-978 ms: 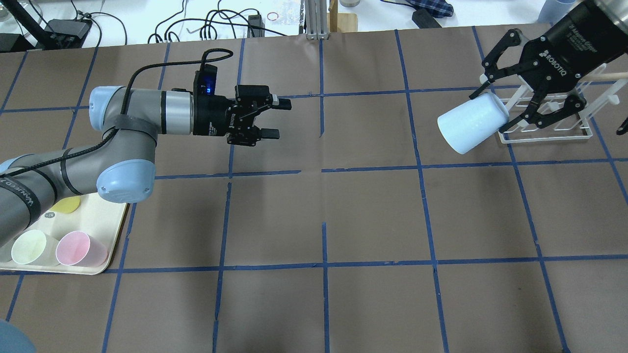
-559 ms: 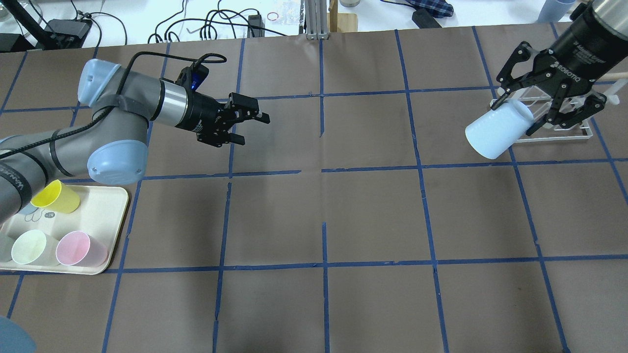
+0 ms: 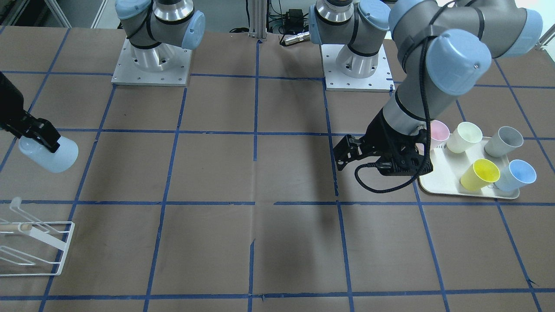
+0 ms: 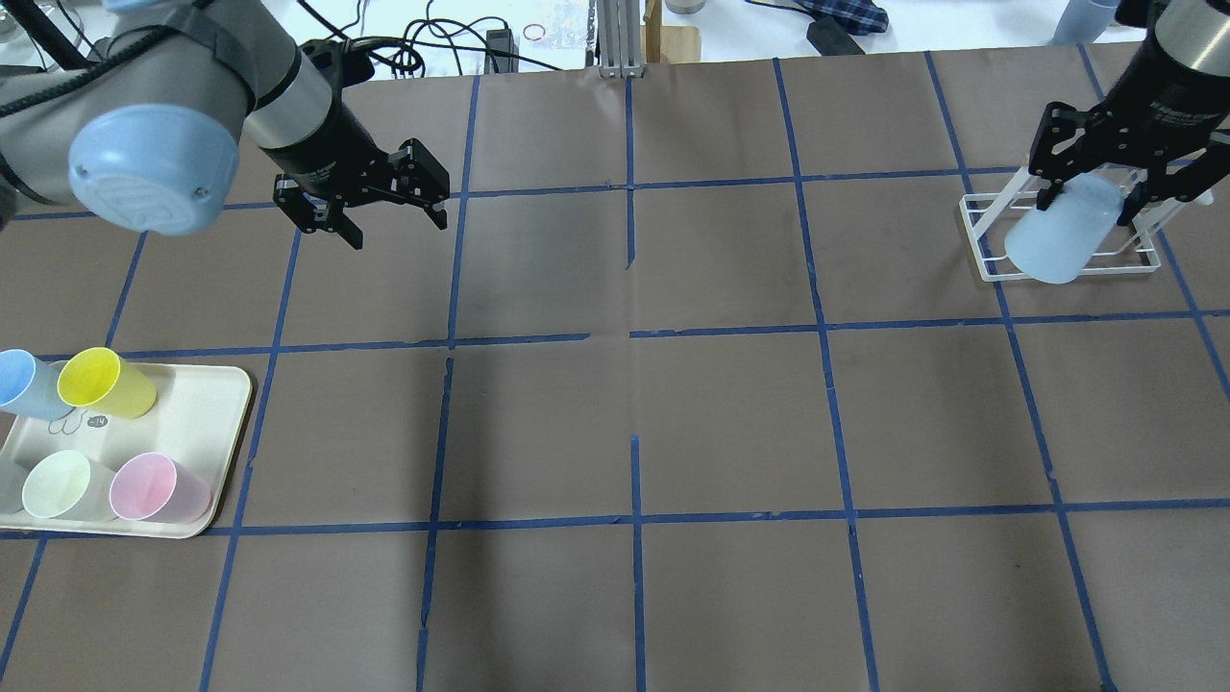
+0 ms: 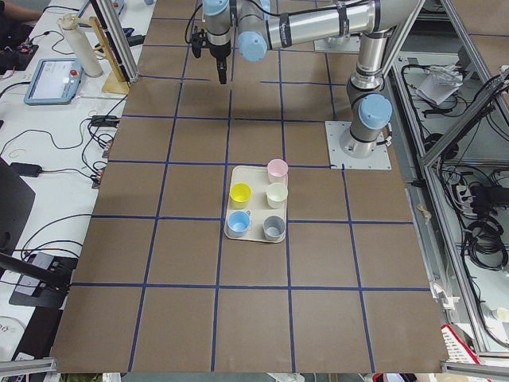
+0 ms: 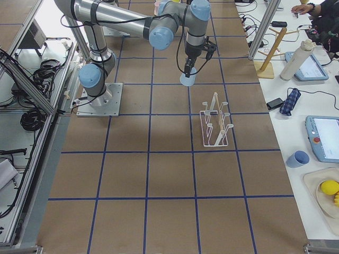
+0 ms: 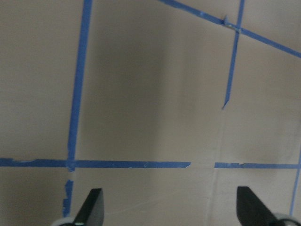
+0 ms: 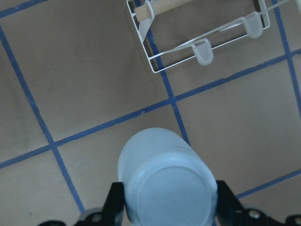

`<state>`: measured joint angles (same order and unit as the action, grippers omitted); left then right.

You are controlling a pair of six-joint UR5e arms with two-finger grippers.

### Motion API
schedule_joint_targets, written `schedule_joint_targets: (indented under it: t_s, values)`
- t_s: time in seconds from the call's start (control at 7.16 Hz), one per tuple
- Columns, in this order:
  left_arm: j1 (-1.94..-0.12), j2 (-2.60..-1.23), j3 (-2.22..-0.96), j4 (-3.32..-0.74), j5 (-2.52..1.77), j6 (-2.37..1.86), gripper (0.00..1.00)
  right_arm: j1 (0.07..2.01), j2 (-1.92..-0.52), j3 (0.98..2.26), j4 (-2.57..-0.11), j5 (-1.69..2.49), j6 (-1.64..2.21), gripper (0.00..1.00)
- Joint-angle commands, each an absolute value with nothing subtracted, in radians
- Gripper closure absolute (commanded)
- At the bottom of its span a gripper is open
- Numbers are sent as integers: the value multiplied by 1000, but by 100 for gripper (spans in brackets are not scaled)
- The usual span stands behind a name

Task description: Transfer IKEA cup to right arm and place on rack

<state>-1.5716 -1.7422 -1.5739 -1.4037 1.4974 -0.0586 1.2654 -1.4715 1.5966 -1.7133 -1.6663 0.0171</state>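
Note:
My right gripper [image 4: 1086, 207] is shut on the pale blue IKEA cup [image 4: 1060, 242] and holds it tilted in the air by its narrow end, wide end down. The white wire rack [image 4: 985, 240] with its wooden dowel stands on the table at the far right. In the front view the cup [image 3: 50, 155] hangs apart from the rack [image 3: 52, 249], on the robot's side of it. The right wrist view shows the cup [image 8: 167, 181] between the fingers and the rack [image 8: 202, 44] ahead. My left gripper [image 4: 399, 231] is open and empty above the table at the left.
A cream tray [image 4: 207, 423] at the near left holds a second pale blue cup [image 4: 24, 383], a yellow cup [image 4: 101, 383], a pink cup [image 4: 154, 487], a pale green cup [image 4: 62, 485] and a grey cup [image 3: 507, 139]. Cables and gear lie beyond the table's far edge.
My right gripper has carried the cup to the right toward the rack and turned to point more downward. My left arm has drawn back to the left, uncovering the tray's cups.

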Motion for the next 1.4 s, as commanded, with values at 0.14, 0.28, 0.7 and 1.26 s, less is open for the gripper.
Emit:
schedule_joint_targets:
  t_s: [0.14,0.28,0.7,1.26]
  values:
    - [-1609,-1686,-1471,-1557,1635,-51,0,1255,-1422,1589,-1830,-1700,-109,92]
    - [-1564,-1674,-1476,-1572,1619,-49,0,1253,-1414,1592,-1877,-1700,-118,92]
    - [-1528,-1623,-1482,-1601,1608,-45,0,1204,-1393,1598,-1937,-1691,-257,92]
    - [-1531,-1583,-1515,-1591,1594,-43,0,1200,-1355,1603,-2017,-1678,-291,91]
